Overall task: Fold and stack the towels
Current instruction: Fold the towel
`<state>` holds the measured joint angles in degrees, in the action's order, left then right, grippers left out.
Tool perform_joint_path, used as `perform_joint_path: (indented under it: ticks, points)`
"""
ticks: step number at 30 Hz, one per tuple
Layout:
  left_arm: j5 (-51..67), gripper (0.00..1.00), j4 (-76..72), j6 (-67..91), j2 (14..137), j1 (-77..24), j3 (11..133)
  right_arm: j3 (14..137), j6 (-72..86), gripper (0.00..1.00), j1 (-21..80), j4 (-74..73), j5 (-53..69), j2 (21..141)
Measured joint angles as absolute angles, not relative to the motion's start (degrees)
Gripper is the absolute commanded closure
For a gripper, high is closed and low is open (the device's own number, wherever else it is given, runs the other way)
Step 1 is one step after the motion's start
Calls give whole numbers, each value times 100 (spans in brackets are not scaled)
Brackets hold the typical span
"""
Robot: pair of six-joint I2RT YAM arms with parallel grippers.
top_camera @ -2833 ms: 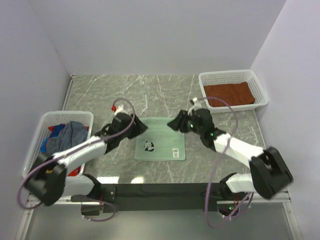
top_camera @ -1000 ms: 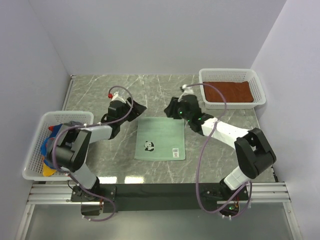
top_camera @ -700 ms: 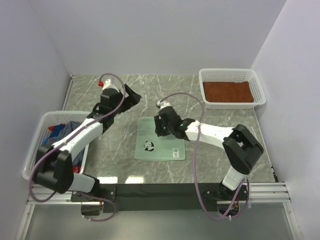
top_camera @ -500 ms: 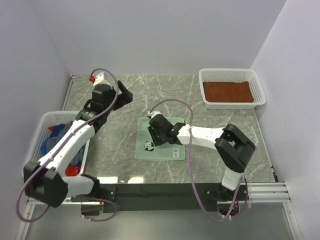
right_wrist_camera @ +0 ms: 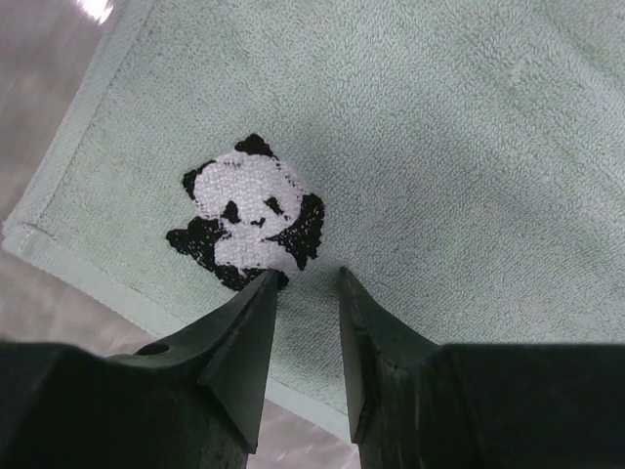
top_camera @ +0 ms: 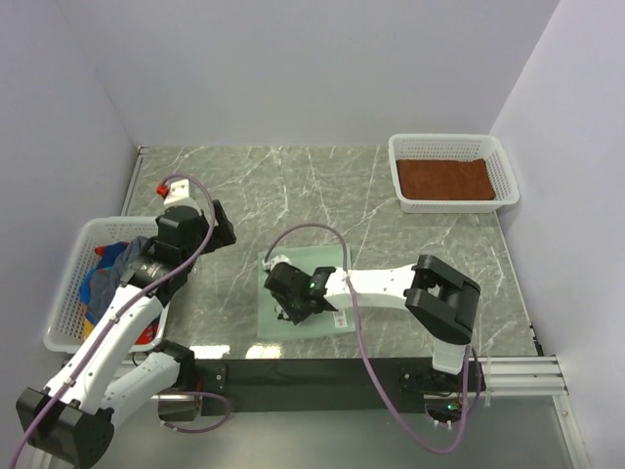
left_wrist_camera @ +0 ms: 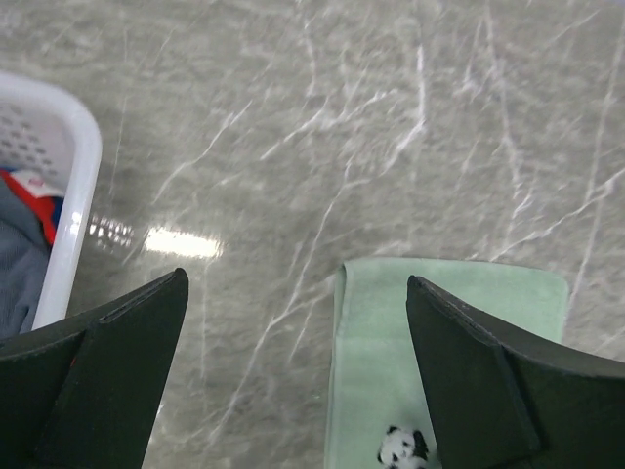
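Left claw (left_wrist_camera: pixel 295 283) agape near the left basket (left_wrist_camera: pixel 86 156); right claw (right_wrist_camera: pixel 308 274) narrowly ajar atop mint towel (right_wrist_camera: pixel 469 147).

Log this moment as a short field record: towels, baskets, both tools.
mint towel: flat on the table, panda print facing up
rust towel: lying flat in the right basket
slate-blue towel: heaped in the left basket with bright patterned cloths
left tool: wide open, empty, above bare table between left basket and mint towel
right tool: jaws narrow, tips down at the mint towel beside the panda print; whether cloth is pinched cannot be told
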<state>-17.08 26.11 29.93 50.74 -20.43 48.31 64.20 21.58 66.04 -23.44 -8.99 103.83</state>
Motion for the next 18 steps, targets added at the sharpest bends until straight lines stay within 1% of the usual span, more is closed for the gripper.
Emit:
perform_joint_path:
  ticks: [5, 6, 7, 9, 12, 14, 18]
  points:
    - [-1660, 0, 2639, 2882, 4700, -2043, 4320, 6420, 2176, 57, 6875, -2842, -814, 10149]
    - [-1614, 1, 2633, 2849, 4622, -2043, 4248, 6420, 2108, 48, 6866, -2950, -838, 10049]
    - [-1555, 1, 2604, 2812, 4560, -2043, 4191, 6434, 2005, 44, 6842, -3076, -871, 9931]
    - [-1422, 1, 2587, 2773, 4512, -2043, 4136, 6523, 1732, 38, 6694, -3267, -897, 9655]
    - [-1286, 1, 2521, 2700, 4593, -2043, 4136, 6740, 1203, 33, 6132, -3387, -860, 9301]
    - [-1264, 1, 2469, 2648, 4665, -2043, 4136, 6866, 751, 34, 5559, -3382, -784, 9144]
    - [-1168, 1, 2464, 2547, 4775, -2043, 4136, 7022, -237, 38, 4510, -3437, -539, 9135]
